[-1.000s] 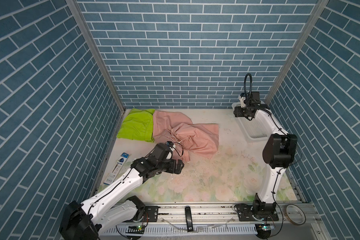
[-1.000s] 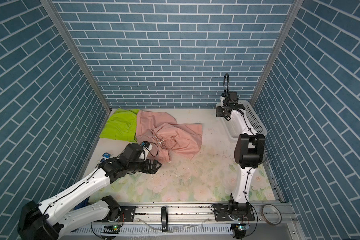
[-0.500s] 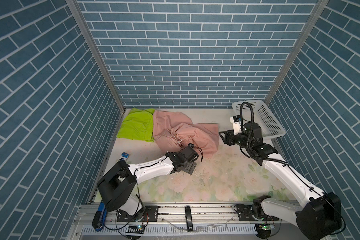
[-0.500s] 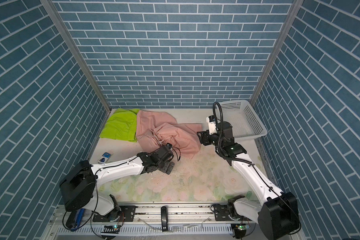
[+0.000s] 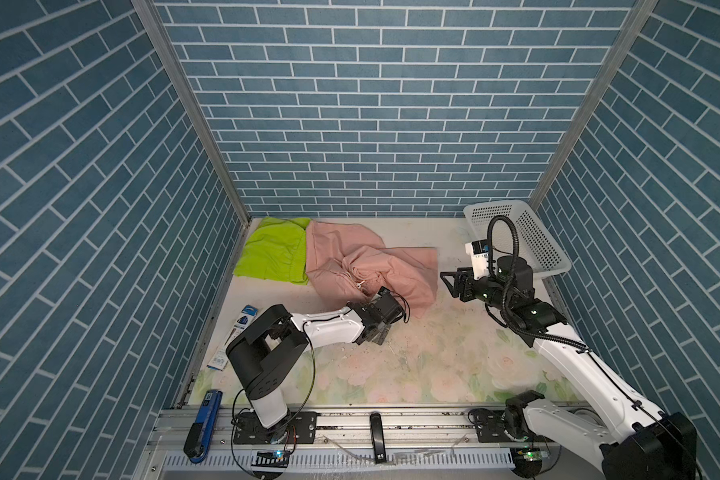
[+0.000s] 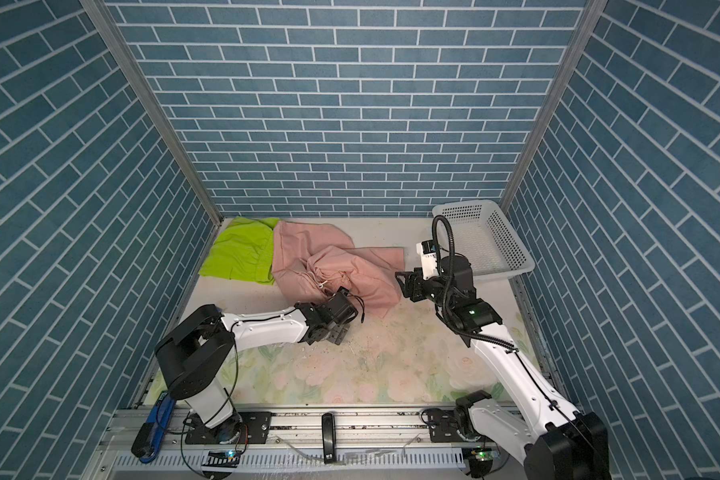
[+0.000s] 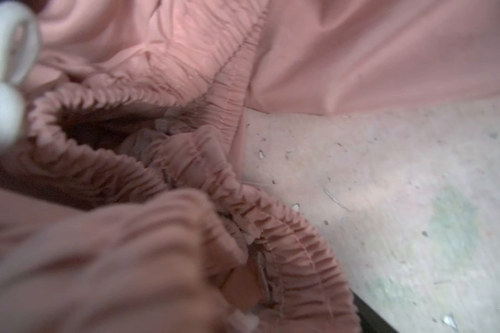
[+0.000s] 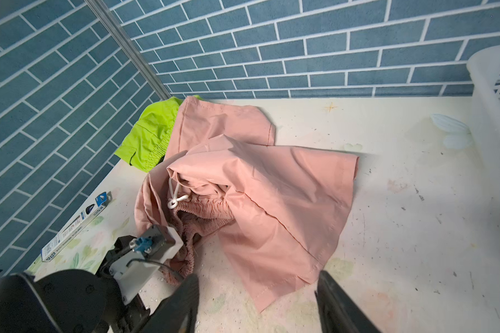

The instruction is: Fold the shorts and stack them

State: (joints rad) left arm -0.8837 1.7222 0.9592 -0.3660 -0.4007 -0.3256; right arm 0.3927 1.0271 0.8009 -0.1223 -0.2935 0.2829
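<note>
1. Pink shorts [image 5: 391, 266] [image 6: 362, 266] lie crumpled and unfolded on the desk [image 5: 433, 353], left of centre toward the back. One leg spreads out to the right. The gathered waistband is bunched at the near side, with the white drawstring [image 8: 175, 197] knot showing.
2. Green shorts [image 5: 271, 253] [image 6: 238, 253] lie in the back-left corner. The pink pair overlaps their right edge.
3. Left pincer [image 5: 376, 333] [image 6: 334, 332] sits low on the desk at the near edge of the pink shorts, by the waistband. The left wrist view shows waistband folds and blurred fabric close to the lens, with bare desk at the right. The jaws are mostly hidden, but they are apart, not clamped.
4. Right pincer [image 5: 447, 282] [image 6: 402, 284] hovers just beside the right edge of the pink shorts, pointing at them. In the right wrist view its fingers [image 8: 182, 299] are well apart and grip nothing.
5. White basket [image 5: 553, 266] [image 6: 512, 274] sits in the back-right corner, behind the right arm.
6. Small blue-and-white box [image 5: 242, 328] lies along the desk's left edge, apart from both pairs.
</note>
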